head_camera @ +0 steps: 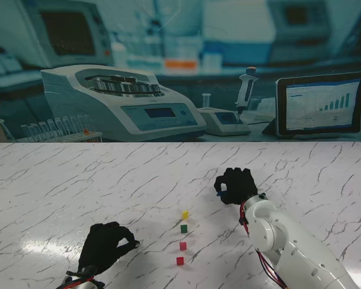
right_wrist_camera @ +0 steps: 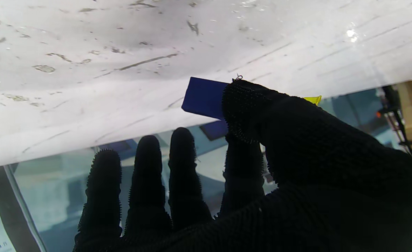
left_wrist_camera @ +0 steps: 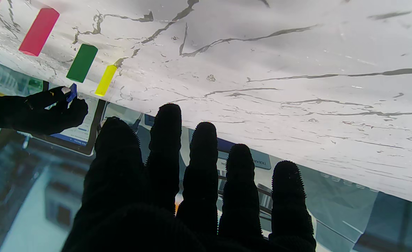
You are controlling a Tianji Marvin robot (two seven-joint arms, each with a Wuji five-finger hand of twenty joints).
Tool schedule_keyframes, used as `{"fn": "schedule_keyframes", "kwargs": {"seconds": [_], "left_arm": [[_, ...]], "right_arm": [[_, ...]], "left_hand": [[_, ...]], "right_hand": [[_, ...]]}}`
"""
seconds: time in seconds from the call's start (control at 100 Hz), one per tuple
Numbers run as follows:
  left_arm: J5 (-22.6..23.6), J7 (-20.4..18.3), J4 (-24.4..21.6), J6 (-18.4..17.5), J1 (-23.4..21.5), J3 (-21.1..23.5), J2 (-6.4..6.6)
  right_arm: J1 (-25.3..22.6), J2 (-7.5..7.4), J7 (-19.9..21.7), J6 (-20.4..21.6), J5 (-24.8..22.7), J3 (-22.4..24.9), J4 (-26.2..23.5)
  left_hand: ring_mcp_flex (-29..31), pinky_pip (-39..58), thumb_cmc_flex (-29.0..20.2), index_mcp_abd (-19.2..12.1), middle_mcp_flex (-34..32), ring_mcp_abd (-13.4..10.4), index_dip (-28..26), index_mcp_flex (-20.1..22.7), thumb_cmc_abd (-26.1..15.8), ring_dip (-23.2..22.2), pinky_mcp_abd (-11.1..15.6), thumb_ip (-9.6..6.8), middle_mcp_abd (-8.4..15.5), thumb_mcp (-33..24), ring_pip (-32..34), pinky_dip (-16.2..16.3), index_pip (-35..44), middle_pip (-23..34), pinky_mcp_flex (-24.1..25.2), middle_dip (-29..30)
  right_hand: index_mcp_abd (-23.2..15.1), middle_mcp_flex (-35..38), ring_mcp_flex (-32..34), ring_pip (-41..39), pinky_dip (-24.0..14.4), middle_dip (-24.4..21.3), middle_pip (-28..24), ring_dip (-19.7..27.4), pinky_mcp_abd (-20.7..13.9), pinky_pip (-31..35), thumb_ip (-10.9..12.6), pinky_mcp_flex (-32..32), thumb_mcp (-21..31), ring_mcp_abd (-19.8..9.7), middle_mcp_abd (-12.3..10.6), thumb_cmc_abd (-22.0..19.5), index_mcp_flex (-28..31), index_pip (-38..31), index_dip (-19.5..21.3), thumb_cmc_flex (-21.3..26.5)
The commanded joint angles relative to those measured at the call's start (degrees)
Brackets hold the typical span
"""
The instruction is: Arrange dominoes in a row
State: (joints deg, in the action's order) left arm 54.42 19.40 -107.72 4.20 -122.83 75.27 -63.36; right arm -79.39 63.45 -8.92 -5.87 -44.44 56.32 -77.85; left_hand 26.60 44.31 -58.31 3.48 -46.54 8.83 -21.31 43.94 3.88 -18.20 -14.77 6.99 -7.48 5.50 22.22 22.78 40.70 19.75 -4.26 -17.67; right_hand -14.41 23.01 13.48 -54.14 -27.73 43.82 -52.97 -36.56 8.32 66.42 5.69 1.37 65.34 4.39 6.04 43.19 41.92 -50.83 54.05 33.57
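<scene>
Pinching a small blue rectangular domino (right_wrist_camera: 203, 97) between thumb and forefinger, the black-gloved right hand (head_camera: 236, 185) hovers over the white marble-patterned table (head_camera: 78, 186), just beyond the far end of the row and slightly to its right. Four upright dominoes stand apart in a line running away from me: a red block (head_camera: 180, 261) nearest, a pinkish-red block (head_camera: 183, 245), a green block (head_camera: 183, 229), then a yellow block (head_camera: 185, 214) farthest. The black-gloved left hand (head_camera: 105, 244) holds nothing, fingers loosely spread, left of the row's near end.
</scene>
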Motion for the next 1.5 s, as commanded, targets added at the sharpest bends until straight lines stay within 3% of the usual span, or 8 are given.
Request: {"fn": "schedule_keyframes", "kwargs": {"seconds": [0.0,0.1,0.18,0.34,0.48,0.83,1.17,1.49], "left_arm": [[-0.3,-0.3,0.2,-1.6,-0.4,-0.1,-0.33],[-0.2,-0.2,0.3,-1.6,-0.4,-0.1,-0.35],[-0.3,-0.2,0.3,-1.7,-0.4,-0.1,-0.35],[-0.3,-0.3,0.3,-1.7,-0.4,-0.1,-0.34],[-0.3,-0.3,0.2,-1.7,-0.5,-0.1,-0.34],[0.3,0.2,0.3,-1.9,-0.6,0.1,-0.31],[0.6,0.5,0.5,-2.2,-0.6,0.1,-0.28],[0.8,0.7,0.5,-2.4,-0.6,0.1,-0.26]], "right_arm": [[-0.7,0.77,-0.4,0.6,0.5,-0.4,-1.3],[-0.9,1.14,-1.6,1.1,1.3,-0.5,-1.6],[-1.0,1.25,-2.1,1.3,1.3,-0.7,-1.9],[-1.5,1.67,-3.5,2.3,2.2,-1.2,-2.4],[-1.5,1.92,-4.3,2.5,2.5,-2.1,-2.6],[-0.6,3.02,-7.0,2.0,4.3,-4.8,-1.4],[1.1,4.43,-9.2,0.9,6.8,-7.9,0.8],[3.0,5.55,-10.1,0.5,9.0,-10.8,2.7]], "left_hand": [[0.9,2.2,0.0,-0.6,-0.6,-0.8,-0.6,1.0,-0.3,-1.0,-0.1,1.02,0.7,-0.4,0.7,1.1,-0.4,1.1,0.1,-0.7],[1.2,2.3,0.2,-0.6,-0.8,-0.9,-0.7,1.1,-0.4,-1.0,-0.1,1.0,0.6,-0.4,0.8,1.1,-0.3,1.2,0.1,-0.8],[1.4,2.3,0.2,-0.6,-0.8,-0.8,-0.7,1.2,-0.4,-1.1,-0.1,0.98,0.6,-0.4,1.0,1.1,-0.3,1.2,0.0,-0.8],[1.6,2.3,0.2,-0.6,-0.9,-0.8,-0.7,1.2,-0.4,-1.3,-0.2,0.97,0.7,-0.5,1.1,1.1,-0.2,1.3,0.1,-0.8],[1.6,2.4,0.2,-0.7,-0.9,-0.8,-0.7,1.2,-0.3,-1.4,-0.2,0.97,0.6,-0.5,1.1,1.1,-0.1,1.4,0.1,-0.8],[1.5,2.3,0.2,-0.8,-0.9,-0.8,-0.6,1.1,-0.2,-1.4,-0.2,1.0,0.8,-0.4,0.9,1.1,0.0,1.3,0.2,-0.8],[1.4,2.3,0.3,-0.8,-0.8,-0.8,-0.5,1.1,-0.2,-1.4,-0.2,0.99,0.7,-0.4,0.9,1.1,0.0,1.3,0.2,-0.8],[1.4,2.3,0.2,-0.9,-0.9,-0.8,-0.5,1.1,-0.1,-1.4,-0.3,1.0,0.8,-0.4,0.8,1.1,0.0,1.3,0.1,-0.8]], "right_hand": [[-2.1,1.1,0.0,-3.0,-1.1,2.3,-2.7,-2.0,-3.0,1.8,-0.8,-0.1,1.4,-0.1,-1.3,1.5,1.5,-1.0,-0.7,0.4],[-1.3,7.9,4.5,-6.1,-1.3,7.4,-5.7,-5.1,-2.8,3.6,-1.0,-1.6,1.5,-0.8,-2.4,1.7,1.5,-1.9,-1.7,0.9],[-0.6,15.9,9.8,-7.9,-1.2,8.8,-7.3,-6.1,-2.6,4.2,-1.0,-2.6,1.6,-2.6,-5.0,1.7,1.6,-2.1,-1.8,1.0],[0.8,23.9,14.7,-9.6,-0.8,7.8,-7.8,-7.4,-2.6,4.9,-1.2,-3.2,1.2,-4.7,-4.6,1.1,1.3,-2.8,-1.9,1.7],[1.9,29.8,16.8,-6.8,-0.2,2.8,-4.9,-6.1,-3.4,5.3,-0.9,-3.1,0.6,-5.5,-7.3,-0.4,-0.2,-3.9,-1.5,1.8],[6.7,34.7,19.6,-2.4,0.4,-7.7,-2.5,-2.8,-4.3,5.3,1.9,-2.5,0.1,-6.3,-9.7,-3.2,-3.6,-8.9,-2.9,1.3],[9.8,36.0,20.5,-2.3,0.1,-11.0,-3.2,-2.3,-5.1,6.1,3.9,-2.5,0.7,-6.0,-9.4,-4.0,-5.0,-11.5,-3.5,1.0],[10.3,35.6,20.1,-2.1,0.1,-11.9,-3.3,-2.1,-5.5,6.3,3.9,-2.2,0.3,-6.0,-9.3,-4.5,-5.6,-12.1,-4.1,1.2]]}}
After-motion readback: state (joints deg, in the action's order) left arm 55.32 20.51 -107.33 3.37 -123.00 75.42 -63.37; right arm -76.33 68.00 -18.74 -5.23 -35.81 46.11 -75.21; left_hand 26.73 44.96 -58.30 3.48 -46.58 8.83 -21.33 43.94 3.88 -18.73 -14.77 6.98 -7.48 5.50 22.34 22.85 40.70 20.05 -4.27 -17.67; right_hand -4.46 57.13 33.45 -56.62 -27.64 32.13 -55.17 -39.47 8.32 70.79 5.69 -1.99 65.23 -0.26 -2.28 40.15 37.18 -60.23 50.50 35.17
